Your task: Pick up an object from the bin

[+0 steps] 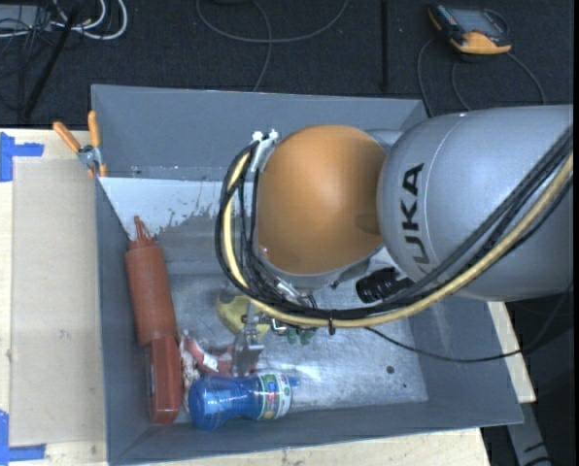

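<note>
the kuka arm reaches into the grey metal bin from the right, its orange cover and a loop of cables hanging over the bin's middle. below the cover the gripper hangs low over the floor, just right of a small yellow thing and just above a blue bottle lying on its side near the front wall. from my remote seat i cannot tell whether the gripper is parted or closed, nor whether it touches either item.

the left edge is crowded: a red-brown squeeze bottle lies lengthwise just beside the left wall, nozzle toward the back, with a flat red packet at its base. a small red-and-white scrap lies between the packet and the gripper. the blue bottle's cap end is near the packet, so the front-left corner is packed.

open room lies to the right of the gripper, where the floor runs bare to the front-right corner, and at the back left, where the pale slanted wall is bare.

the floor is scuffed, speckled grey metal. beyond the bin's back wall is a dark floor with loose cords and an orange-and-black handset.
</note>
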Controlling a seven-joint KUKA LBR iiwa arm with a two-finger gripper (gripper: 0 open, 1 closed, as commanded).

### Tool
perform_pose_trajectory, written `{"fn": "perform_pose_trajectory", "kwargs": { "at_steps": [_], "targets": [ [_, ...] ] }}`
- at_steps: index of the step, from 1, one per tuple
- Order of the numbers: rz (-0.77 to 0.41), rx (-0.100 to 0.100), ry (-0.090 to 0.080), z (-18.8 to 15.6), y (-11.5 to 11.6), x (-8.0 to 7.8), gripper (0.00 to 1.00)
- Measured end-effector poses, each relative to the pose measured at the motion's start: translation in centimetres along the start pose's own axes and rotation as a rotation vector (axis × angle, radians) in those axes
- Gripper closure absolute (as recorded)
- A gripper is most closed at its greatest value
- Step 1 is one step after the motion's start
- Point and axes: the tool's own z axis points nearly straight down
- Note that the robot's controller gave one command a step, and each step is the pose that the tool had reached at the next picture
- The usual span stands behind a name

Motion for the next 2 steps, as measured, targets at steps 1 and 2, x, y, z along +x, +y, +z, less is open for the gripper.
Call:
{"fn": "perform_pose_trajectory", "kwargs": {
  "at_steps": [1,2],
  "targets": [
    [0.004,-0.002,-0.008,-0.4,-0.1,-0.2,0.0],
    [0.058,-0.002,-0.009,-21.2,0.7,1.0,1.0]
  ]
}}
